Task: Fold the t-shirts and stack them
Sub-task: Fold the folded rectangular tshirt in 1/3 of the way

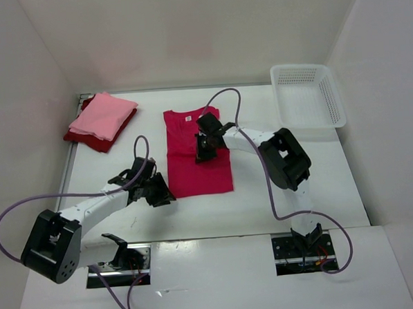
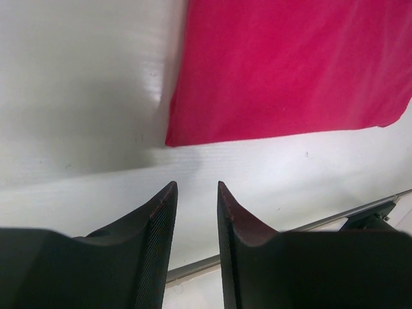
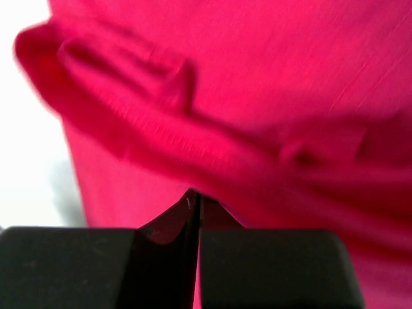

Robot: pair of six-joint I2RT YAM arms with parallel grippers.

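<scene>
The right tool (image 3: 195,196) is clamping tight on a raised fold of the bright crimson-magenta cloth t-shirt (image 1: 191,175). The left tool (image 2: 196,188) is hovering part-open and empty, just short of the shirt's corner.

Bright, even light casts soft shadows on the white table (image 1: 265,207). The right wrist view blurs the crimson-magenta cloth t-shirt (image 3: 270,77).
</scene>
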